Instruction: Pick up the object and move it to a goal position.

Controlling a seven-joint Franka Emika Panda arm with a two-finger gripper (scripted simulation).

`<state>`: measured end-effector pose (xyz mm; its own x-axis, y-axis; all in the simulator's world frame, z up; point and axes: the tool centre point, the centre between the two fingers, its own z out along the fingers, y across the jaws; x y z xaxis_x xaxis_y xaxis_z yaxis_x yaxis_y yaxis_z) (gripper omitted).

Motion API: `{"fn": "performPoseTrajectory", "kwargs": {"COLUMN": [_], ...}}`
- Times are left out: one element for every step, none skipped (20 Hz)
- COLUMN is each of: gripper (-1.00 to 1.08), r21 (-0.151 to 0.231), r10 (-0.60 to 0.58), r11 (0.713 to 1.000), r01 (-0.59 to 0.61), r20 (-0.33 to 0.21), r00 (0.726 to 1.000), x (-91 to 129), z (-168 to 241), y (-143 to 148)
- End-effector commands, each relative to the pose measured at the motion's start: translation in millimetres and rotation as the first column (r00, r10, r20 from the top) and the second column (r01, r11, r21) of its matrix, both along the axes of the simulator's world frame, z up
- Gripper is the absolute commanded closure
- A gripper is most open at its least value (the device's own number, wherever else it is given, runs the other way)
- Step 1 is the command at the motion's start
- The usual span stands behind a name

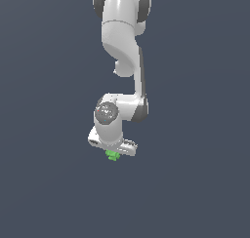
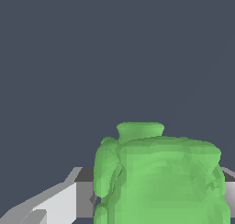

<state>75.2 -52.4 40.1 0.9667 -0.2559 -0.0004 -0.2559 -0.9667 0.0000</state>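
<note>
The object [image 1: 113, 156] is a tiny bright green lumpy block. In the exterior view it sits right under the white hand of my gripper [image 1: 113, 154], at the middle of the view. The hand hides most of it and the fingers do not show there. In the wrist view the object [image 2: 158, 177] looms large and close and fills the space between my gripper's grey and white fingers [image 2: 55, 204]. One finger lies against each of its sides. My gripper [image 2: 158, 209] is shut on the object.
A plain dark blue-grey ground [image 1: 195, 183] fills both views. The white arm [image 1: 122, 42] reaches down from the top of the exterior view. No goal marker shows.
</note>
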Motion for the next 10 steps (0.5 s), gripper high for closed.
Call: {"fn": "performPoseTrajectory", "kwargs": {"gripper": [1.08, 1.08, 1.08, 1.08, 1.08, 1.08, 1.08, 1.08, 1.08, 1.08], "r21": [0.0, 0.0, 0.0, 0.0, 0.0, 0.0, 0.0, 0.0, 0.0, 0.0], "r10": [0.0, 0.0, 0.0, 0.0, 0.0, 0.0, 0.0, 0.0, 0.0, 0.0], "r11": [1.0, 1.0, 1.0, 1.0, 1.0, 1.0, 1.0, 1.0, 1.0, 1.0], "r01": [0.0, 0.0, 0.0, 0.0, 0.0, 0.0, 0.0, 0.0, 0.0, 0.0], "r20": [0.0, 0.0, 0.0, 0.0, 0.0, 0.0, 0.0, 0.0, 0.0, 0.0], "r00": [1.0, 1.0, 1.0, 1.0, 1.0, 1.0, 1.0, 1.0, 1.0, 1.0], "x": [0.2, 0.2, 0.2, 0.2, 0.2, 0.2, 0.1, 0.2, 0.5, 1.0], "z": [0.1, 0.1, 0.1, 0.1, 0.1, 0.1, 0.2, 0.5, 1.6, 3.5], "y": [-0.1, -0.1, -0.1, -0.1, -0.1, -0.1, -0.1, 0.2, 0.9, 2.0]}}
